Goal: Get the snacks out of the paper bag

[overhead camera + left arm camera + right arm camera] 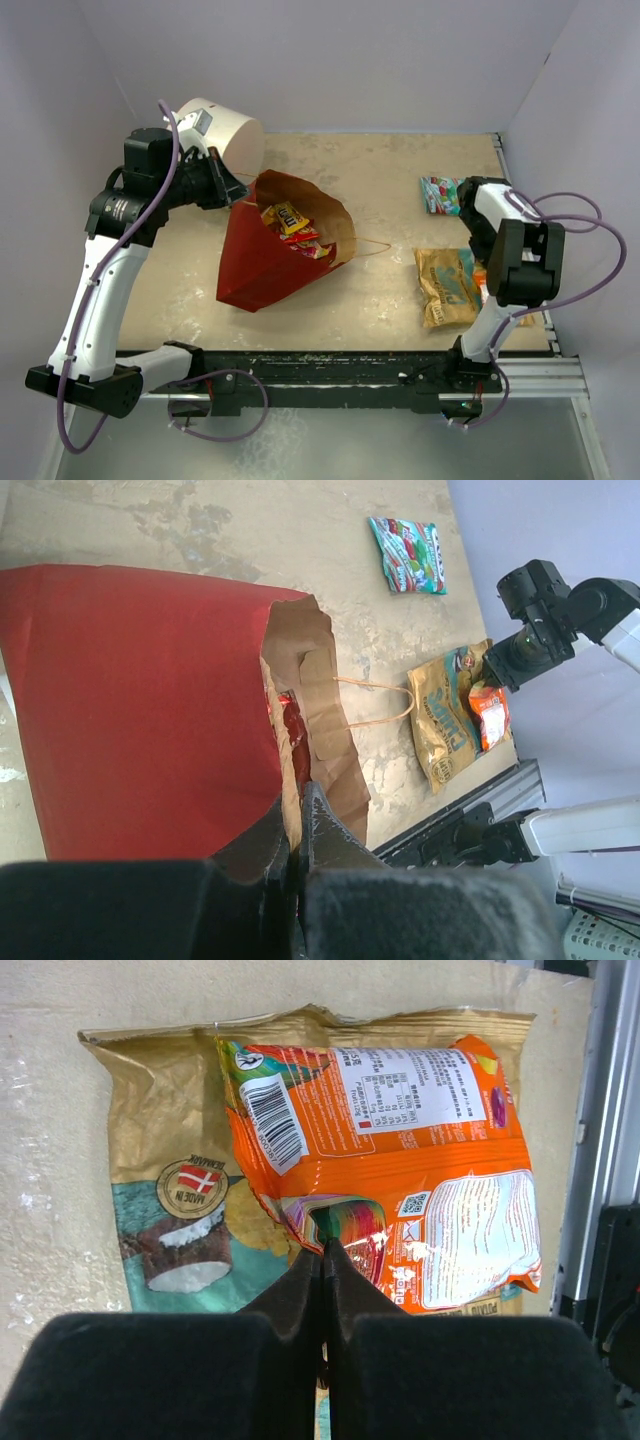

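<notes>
— Two arms are at work. Starting from the left, what worries you?
— The left gripper [297, 802]. Its fingers are pressed together on the brown rim of the paper bag [262, 262], toward the table's [380, 310] far-left corner and just beside the white drum [228, 130]. The bag sits tilted, mouth facing right, and that one pinch seems to be all that holds the mouth up. If the thin paper tears or slips free, I'd expect the mouth to fold over and bury what's inside.
— What is inside?
— Several snacks [293, 233]. Yellow, red and orange packets are heaped just within the mouth, but I can't count them. A string handle [375, 702] trails onto the table on the bag's right.
— And further right?
— A teal packet [439, 195] lies alone near the far-right corner. Closer in, by the right edge, a tan packet [165, 1130] lies flat with an orange packet [400, 1150] on top. The right gripper [325, 1245] pinches that orange packet's edge, fingers tight together.
— What's the risk there?
— Foil on foil is slick. If it's let go there, it may slide off toward the rail [610, 1110] along the right edge.
</notes>
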`<state>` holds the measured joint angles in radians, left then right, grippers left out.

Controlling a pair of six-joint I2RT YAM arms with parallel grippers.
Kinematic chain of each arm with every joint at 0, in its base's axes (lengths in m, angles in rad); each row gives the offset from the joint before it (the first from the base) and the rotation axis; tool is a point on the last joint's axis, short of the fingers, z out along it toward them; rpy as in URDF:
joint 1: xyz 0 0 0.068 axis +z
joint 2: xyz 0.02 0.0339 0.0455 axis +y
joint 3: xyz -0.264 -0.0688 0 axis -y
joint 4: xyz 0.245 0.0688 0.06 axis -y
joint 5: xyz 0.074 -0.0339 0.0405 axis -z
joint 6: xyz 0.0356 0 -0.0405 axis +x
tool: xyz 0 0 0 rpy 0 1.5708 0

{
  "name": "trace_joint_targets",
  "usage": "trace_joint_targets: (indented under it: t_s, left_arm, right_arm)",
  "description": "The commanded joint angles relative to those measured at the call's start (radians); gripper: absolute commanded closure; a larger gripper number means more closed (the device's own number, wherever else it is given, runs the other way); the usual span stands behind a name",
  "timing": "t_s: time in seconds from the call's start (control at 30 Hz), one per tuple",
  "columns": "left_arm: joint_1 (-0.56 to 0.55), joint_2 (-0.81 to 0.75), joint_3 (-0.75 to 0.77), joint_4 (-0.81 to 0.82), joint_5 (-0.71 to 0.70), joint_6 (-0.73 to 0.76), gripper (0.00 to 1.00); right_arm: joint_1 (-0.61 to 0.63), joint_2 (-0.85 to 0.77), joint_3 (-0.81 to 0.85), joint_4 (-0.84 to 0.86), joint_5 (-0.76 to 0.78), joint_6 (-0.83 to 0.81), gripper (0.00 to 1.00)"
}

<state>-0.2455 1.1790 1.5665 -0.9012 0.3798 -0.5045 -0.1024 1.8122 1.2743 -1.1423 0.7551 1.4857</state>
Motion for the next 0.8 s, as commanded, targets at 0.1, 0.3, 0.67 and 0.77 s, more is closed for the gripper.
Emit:
trace_joint_targets:
  t_s: [0.1,0.3,0.67,0.77]
  left_arm:
    - [-0.004,-0.005,0.030,0.034,-0.003,0.020,1.00]
    - [-0.005,-0.024,0.004,0.036,-0.008,0.041,1.00]
    - [-0.004,-0.081,-0.005,-0.070,-0.006,0.116,1.00]
    - [-0.004,-0.094,-0.010,-0.103,0.001,0.130,1.00]
  right_arm:
    - [-0.010,-0.018,0.031,0.038,-0.029,0.018,0.75]
    - [-0.010,-0.239,-0.012,0.084,-0.044,-0.148,0.36]
    - [0.077,-0.679,-0.258,0.856,-0.782,-0.918,0.28]
    - [0.183,-0.624,-0.277,0.908,-0.905,-0.917,0.31]
